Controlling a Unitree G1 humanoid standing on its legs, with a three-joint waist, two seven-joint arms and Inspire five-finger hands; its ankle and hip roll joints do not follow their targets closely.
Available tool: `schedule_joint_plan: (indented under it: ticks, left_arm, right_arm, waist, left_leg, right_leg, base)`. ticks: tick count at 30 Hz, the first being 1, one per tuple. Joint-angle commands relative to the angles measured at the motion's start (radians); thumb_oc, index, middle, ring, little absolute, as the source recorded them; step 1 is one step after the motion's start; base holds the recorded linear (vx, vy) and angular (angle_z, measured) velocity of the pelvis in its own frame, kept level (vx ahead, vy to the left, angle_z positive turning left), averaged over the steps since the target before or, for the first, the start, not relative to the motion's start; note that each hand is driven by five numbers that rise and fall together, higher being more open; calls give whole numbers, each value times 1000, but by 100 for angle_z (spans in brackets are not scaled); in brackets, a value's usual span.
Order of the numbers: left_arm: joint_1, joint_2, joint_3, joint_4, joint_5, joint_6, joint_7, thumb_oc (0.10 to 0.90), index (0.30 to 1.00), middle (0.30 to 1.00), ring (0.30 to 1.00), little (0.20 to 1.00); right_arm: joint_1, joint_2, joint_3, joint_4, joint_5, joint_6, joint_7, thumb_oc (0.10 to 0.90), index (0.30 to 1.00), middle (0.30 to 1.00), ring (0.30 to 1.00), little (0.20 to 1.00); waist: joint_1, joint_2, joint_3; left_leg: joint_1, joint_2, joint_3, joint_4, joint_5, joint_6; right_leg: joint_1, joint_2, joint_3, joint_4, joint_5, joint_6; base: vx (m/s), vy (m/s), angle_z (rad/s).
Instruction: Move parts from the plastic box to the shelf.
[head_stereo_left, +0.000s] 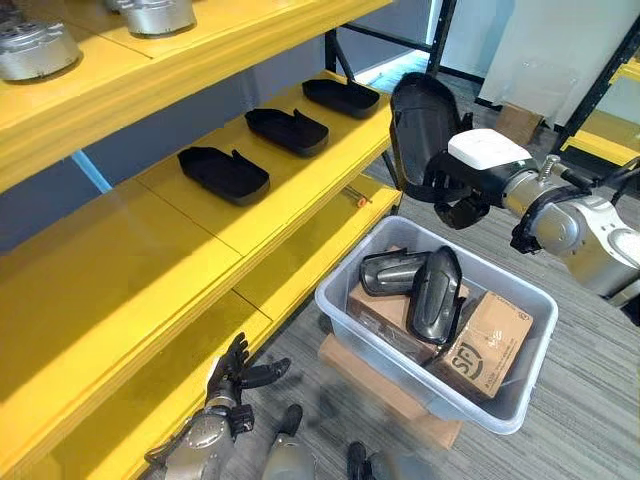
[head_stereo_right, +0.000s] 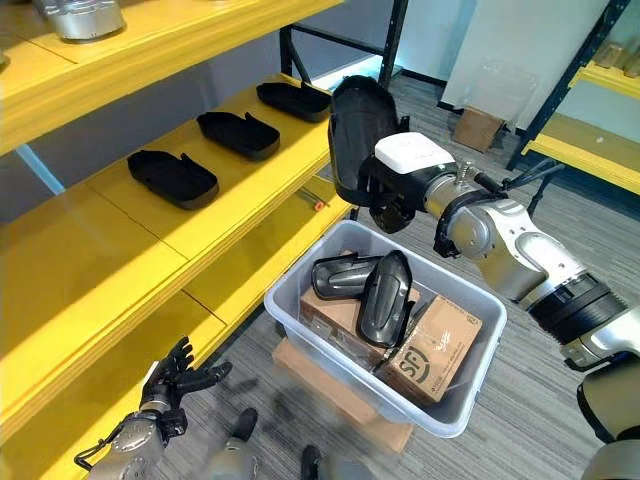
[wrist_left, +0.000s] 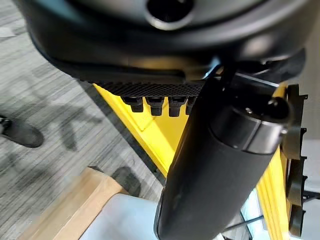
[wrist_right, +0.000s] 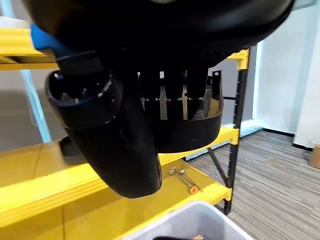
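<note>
Down low, nearest us, the left hand (head_stereo_left: 232, 385) waits by the shelf (head_stereo_left: 150, 260), fingers spread and holding nothing. Higher up, the right hand (head_stereo_left: 455, 185) has its fingers curled round a black part (head_stereo_left: 422, 125), kept upright above the box (head_stereo_left: 395, 330), likely so it clears the shelf edge. Two more parts (head_stereo_left: 415, 285) sit in the box, below those fingers. Three parts (head_stereo_left: 288, 130) lie in a row on the shelf, past the fingertips.

In the right eye view the counts match: three, two, one.

In the right wrist view the fingers (wrist_right: 172, 80) hook over the part's rim (wrist_right: 200, 125).
</note>
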Motion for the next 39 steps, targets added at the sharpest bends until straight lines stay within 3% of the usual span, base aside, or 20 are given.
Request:
schedule_joint_plan:
  ticks: [1, 4, 6, 11, 13, 14, 16, 18, 24, 30, 39]
  left_arm:
    - [-77, 84, 26, -58, -18, -81, 2, 900, 1000, 1000, 1000, 1000]
    - [-72, 85, 24, -74, -19, -84, -8, 900, 1000, 1000, 1000, 1000]
    - [-74, 84, 20, -77, -17, -81, -10, 900, 1000, 1000, 1000, 1000]
    - [-98, 63, -9, -69, -18, -78, -23, 900, 1000, 1000, 1000, 1000]
    - [-107, 60, -18, -74, -24, -75, -23, 900, 1000, 1000, 1000, 1000]
    - [-100, 55, -23, -81, -18, -71, -36, 900, 1000, 1000, 1000, 1000]
    - [-100, 51, -26, -78, -14, -69, -39, 900, 1000, 1000, 1000, 1000]
    - [-95, 55, -31, -75, 5, -66, -52, 900, 1000, 1000, 1000, 1000]
    - [-94, 65, -26, -69, 21, -64, -50, 900, 1000, 1000, 1000, 1000]
    - [-86, 66, -9, -75, 33, -65, -46, 900, 1000, 1000, 1000, 1000]
    - [-70, 60, 11, -84, 31, -68, -37, 900, 1000, 1000, 1000, 1000]
  right_arm:
    - [-195, -36, -97, -52, 19, -24, -101, 400, 300, 300, 300, 300]
    - [-188, -39, -103, -56, -2, -27, -109, 400, 300, 300, 300, 300]
    - [-174, -41, -116, -57, -3, -28, -109, 400, 300, 300, 300, 300]
    - [-83, -81, -195, -52, -8, -25, -119, 400, 300, 300, 300, 300]
    - [-45, -100, -232, -64, -15, -21, -121, 400, 300, 300, 300, 300]
    - [-24, -104, -253, -62, -19, -16, -113, 400, 300, 300, 300, 300]
    - [2, -105, -277, -65, -17, -17, -115, 400, 300, 300, 300, 300]
    - [85, -90, -347, -76, -8, -21, -109, 400, 300, 300, 300, 300]
    - [152, -63, -402, -81, -24, -18, -102, 400, 300, 300, 300, 300]
    - [180, -24, -408, -79, -36, -12, -89, 400, 300, 300, 300, 300]
    - [172, 23, -382, -54, -43, -7, -83, 400, 300, 300, 300, 300]
  waist:
    - [-25, -83, -33]
    - [-35, -91, -43]
    - [-44, -90, -52]
    - [-104, -58, -93]
    - [-117, -35, -103]
    - [-118, -16, -111]
    - [-117, -18, -111]
    - [-103, -23, -111]
    - [-80, -41, -127]
    - [-56, -63, -140]
    - [-35, -82, -156]
  left_leg:
    - [-10, 22, 337, 102, -67, -31]
    - [43, 51, 377, 162, -116, -42]
    - [65, 69, 390, 167, -114, -43]
    - [186, 203, 483, 91, -57, -67]
    - [206, 236, 512, 41, -31, -82]
    - [196, 216, 504, -2, -60, -86]
    - [197, 206, 515, -6, -92, -85]
    - [209, 166, 508, -37, -130, -78]
    - [215, 111, 504, -70, -160, -63]
    - [204, 74, 501, -82, -176, -51]
    - [198, 53, 510, -82, -188, -47]
  right_leg:
    - [115, -181, -10, -203, 2, 166]
    - [97, -214, -49, -220, 22, 172]
    - [92, -221, -70, -219, 24, 171]
    - [58, -279, -207, -146, -4, 173]
    - [35, -310, -247, -102, -11, 178]
    - [34, -329, -262, -86, -8, 191]
    - [45, -346, -264, -76, -13, 196]
    - [70, -391, -288, -67, 7, 217]
    - [105, -445, -322, -121, 69, 263]
    - [120, -473, -333, -168, 113, 292]
    - [145, -472, -331, -251, 155, 311]
  base:
    - [-433, -190, 109]
    - [-223, -55, 118]
    - [-64, 17, 70]
    - [-54, 110, 113]
    - [-13, 216, 123]
    - [30, 185, 78]
    - [75, 164, 62]
    - [113, 254, 70]
    - [57, 144, 40]
    - [27, 106, 2]
    - [24, 37, 5]
